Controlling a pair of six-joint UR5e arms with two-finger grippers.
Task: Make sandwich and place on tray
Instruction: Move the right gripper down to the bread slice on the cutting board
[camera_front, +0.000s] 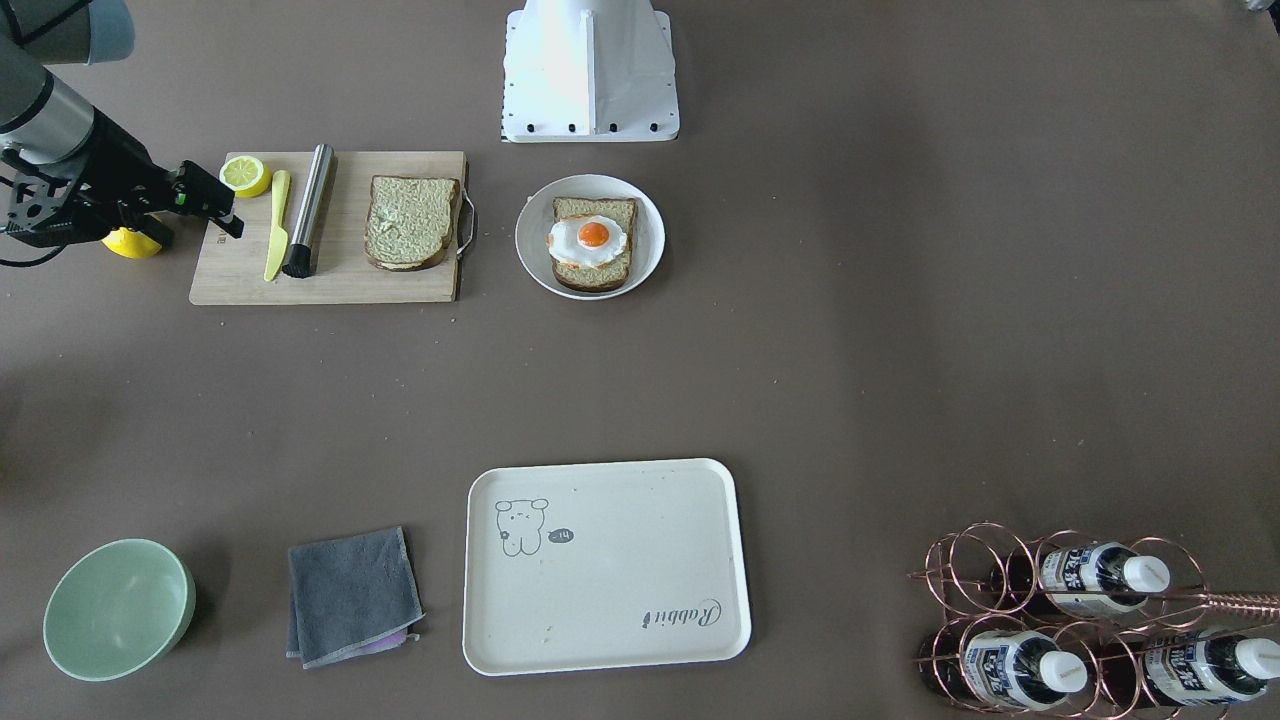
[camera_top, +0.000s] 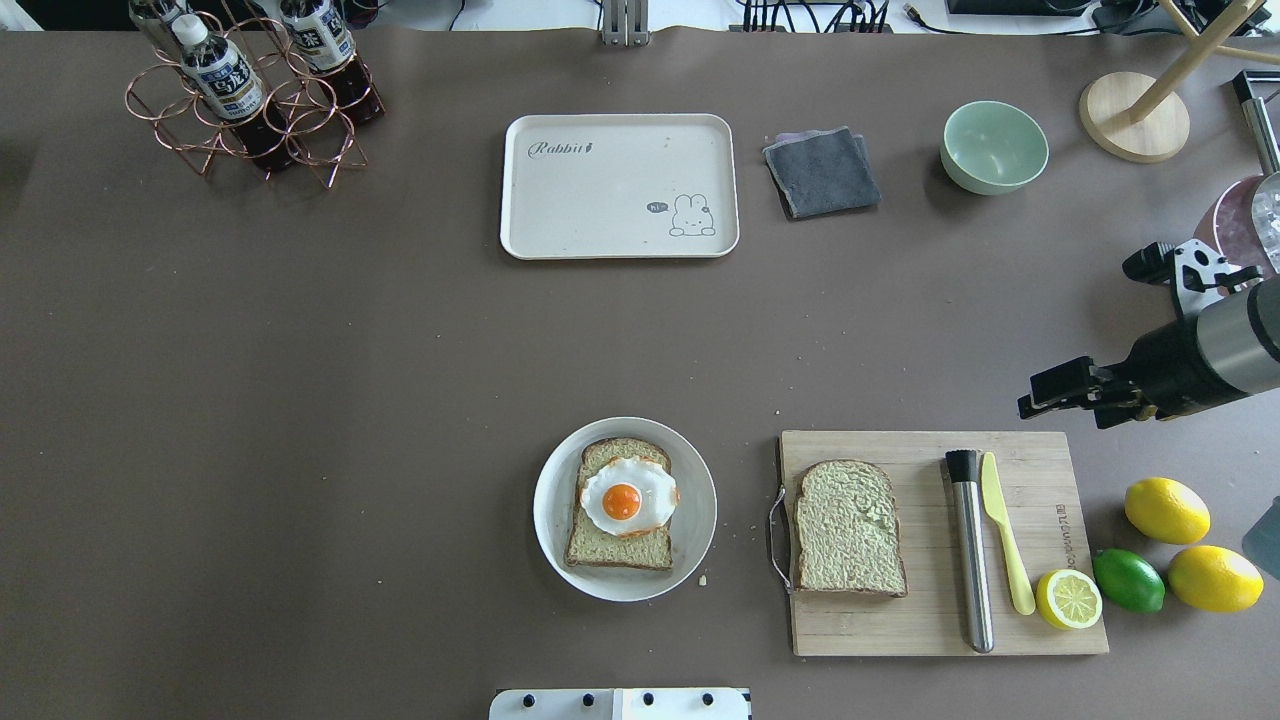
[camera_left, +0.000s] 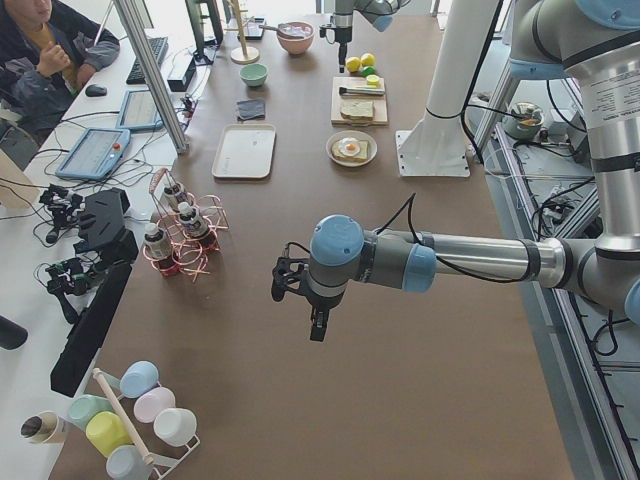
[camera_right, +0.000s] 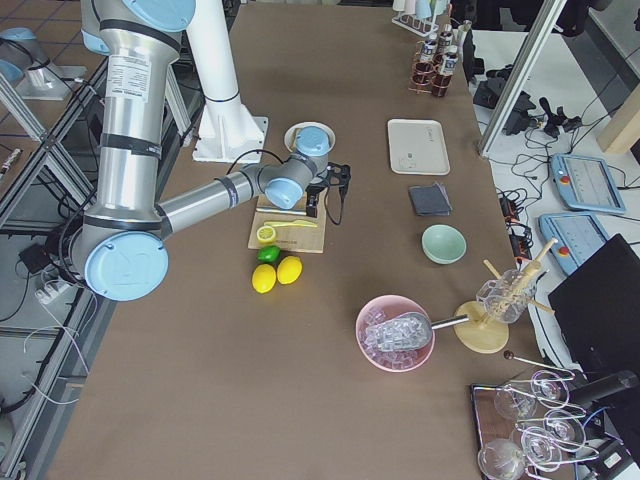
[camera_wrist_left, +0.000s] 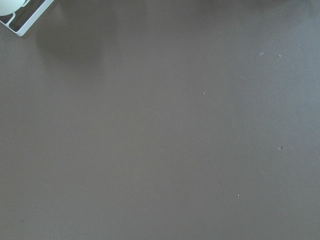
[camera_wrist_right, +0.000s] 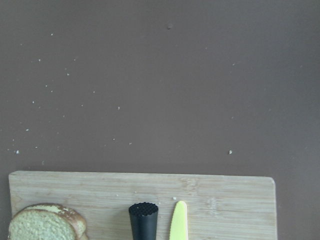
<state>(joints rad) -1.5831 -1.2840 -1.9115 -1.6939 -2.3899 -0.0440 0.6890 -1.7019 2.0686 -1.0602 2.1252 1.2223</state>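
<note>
One bread slice (camera_front: 411, 222) lies on the wooden cutting board (camera_front: 240, 275); it also shows in the overhead view (camera_top: 848, 528). A second slice (camera_top: 615, 547) lies on a round white plate (camera_top: 552, 500) with the fried egg (camera_top: 625, 497) on top. The cream tray (camera_top: 600, 200) stands apart across the table and holds nothing. My right gripper (camera_top: 1040, 392) hovers past the board's far right corner, its fingers look apart and hold nothing. My left gripper (camera_left: 315, 325) shows only in the left side view, over bare table far from the food; I cannot tell its state.
On the board lie a steel cylinder tool (camera_top: 970, 550), a yellow knife (camera_top: 1005, 530) and a lemon half (camera_top: 1068, 598). Lemons (camera_top: 1166, 510) and a lime (camera_top: 1128, 580) lie beside it. A green bowl (camera_top: 994, 146), grey cloth (camera_top: 822, 170) and bottle rack (camera_top: 250, 95) stand near the tray.
</note>
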